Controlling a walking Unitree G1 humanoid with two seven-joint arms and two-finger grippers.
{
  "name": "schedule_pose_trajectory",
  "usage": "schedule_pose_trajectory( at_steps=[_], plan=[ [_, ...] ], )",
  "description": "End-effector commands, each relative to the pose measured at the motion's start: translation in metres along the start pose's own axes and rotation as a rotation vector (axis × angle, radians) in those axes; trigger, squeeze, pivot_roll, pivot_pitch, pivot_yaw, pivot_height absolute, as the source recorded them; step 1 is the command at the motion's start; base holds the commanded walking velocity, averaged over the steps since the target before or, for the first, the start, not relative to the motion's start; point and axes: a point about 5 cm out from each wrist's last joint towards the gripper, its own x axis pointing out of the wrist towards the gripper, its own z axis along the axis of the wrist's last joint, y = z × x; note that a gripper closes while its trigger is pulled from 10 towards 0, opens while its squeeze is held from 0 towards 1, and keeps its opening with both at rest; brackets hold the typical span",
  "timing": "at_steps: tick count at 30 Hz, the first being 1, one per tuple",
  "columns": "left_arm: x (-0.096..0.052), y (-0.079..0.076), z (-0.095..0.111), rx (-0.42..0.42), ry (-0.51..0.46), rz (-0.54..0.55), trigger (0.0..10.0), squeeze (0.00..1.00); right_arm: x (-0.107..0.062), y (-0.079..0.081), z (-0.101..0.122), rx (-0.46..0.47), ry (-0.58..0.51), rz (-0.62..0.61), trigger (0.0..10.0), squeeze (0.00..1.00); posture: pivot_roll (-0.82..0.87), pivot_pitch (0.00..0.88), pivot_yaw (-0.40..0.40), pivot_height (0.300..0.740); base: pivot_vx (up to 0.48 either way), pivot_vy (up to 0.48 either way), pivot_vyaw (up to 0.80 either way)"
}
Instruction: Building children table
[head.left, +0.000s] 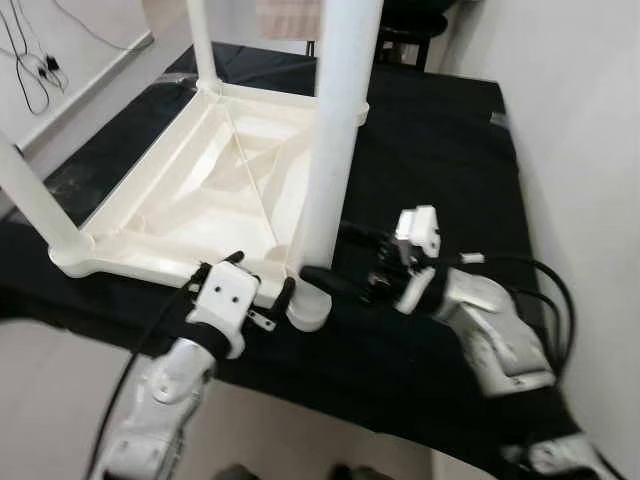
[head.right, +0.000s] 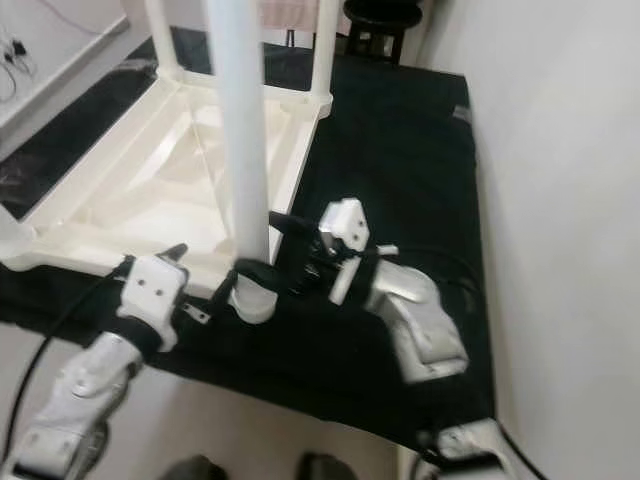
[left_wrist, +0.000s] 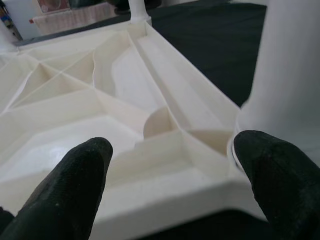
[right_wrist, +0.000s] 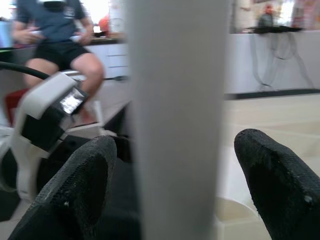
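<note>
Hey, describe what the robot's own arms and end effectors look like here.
Both arms are silver-white shells trailing black cables. The left end effector has a white block housing with small dark dots; the right end effector has a white housing above dark mechanics. Each carries two long, rounded, matte-black textured fingers.

A pale room around my black-draped table

Before me a table under black cloth (head.left: 440, 140) stands beside a plain white wall (head.right: 560, 150); a pale wall (head.left: 60, 100) with thin black cables (head.left: 30, 60) rises left, and a dark stool (head.right: 385, 30) stands beyond.
</note>
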Motion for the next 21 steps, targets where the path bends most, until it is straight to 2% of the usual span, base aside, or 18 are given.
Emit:
schedule_pose_trajectory(
  at_steps=[1, 4, 10, 13, 15, 16, 21],
  plan=[
    [-0.002, -0.002, -0.001, 0.012, 0.018, -0.012, 10.0, 0.00, 0.002, 0.003, -0.002, 0.004, 0.007, 0.052, 10.0, 0.00, 0.12, 0.186, -0.077, 0.740, 0.000, 0.000, 0.00],
    [-0.003, -0.006, -0.001, 0.017, 0.021, -0.030, 10.0, 0.00, 0.013, 0.006, 0.004, -0.009, 0.009, 0.152, 10.0, 0.00, 0.13, 0.195, -0.080, 0.740, 0.000, 0.000, 0.00],
    [-0.005, -0.008, 0.000, 0.013, 0.019, -0.042, 10.0, 0.00, 0.029, 0.004, 0.012, -0.032, 0.000, 0.216, 10.0, 0.00, 0.13, 0.204, -0.084, 0.740, 0.000, 0.000, 0.00],
    [-0.009, -0.011, 0.004, 0.008, 0.009, -0.055, 10.0, 0.00, 0.048, -0.002, 0.013, -0.074, 0.038, 0.275, 10.0, 0.00, 0.15, 0.219, -0.096, 0.740, 0.000, 0.000, 0.00],
    [-0.010, -0.011, 0.004, 0.008, 0.008, -0.056, 10.0, 0.00, 0.050, -0.002, 0.012, -0.081, 0.047, 0.284, 10.0, 0.00, 0.15, 0.219, -0.096, 0.740, 0.000, 0.000, 0.00],
    [-0.012, -0.010, 0.005, 0.014, 0.011, -0.052, 10.0, 0.00, 0.055, -0.006, 0.011, -0.111, 0.066, 0.262, 0.0, 0.00, 0.15, 0.232, -0.109, 0.740, 0.000, 0.000, 0.00],
    [-0.017, -0.007, 0.005, 0.026, 0.021, -0.027, 10.0, 0.00, 0.064, -0.011, 0.013, -0.143, 0.071, 0.223, 0.0, 0.00, 0.16, 0.246, -0.128, 0.740, 0.000, 0.000, 0.00]
  ],
)
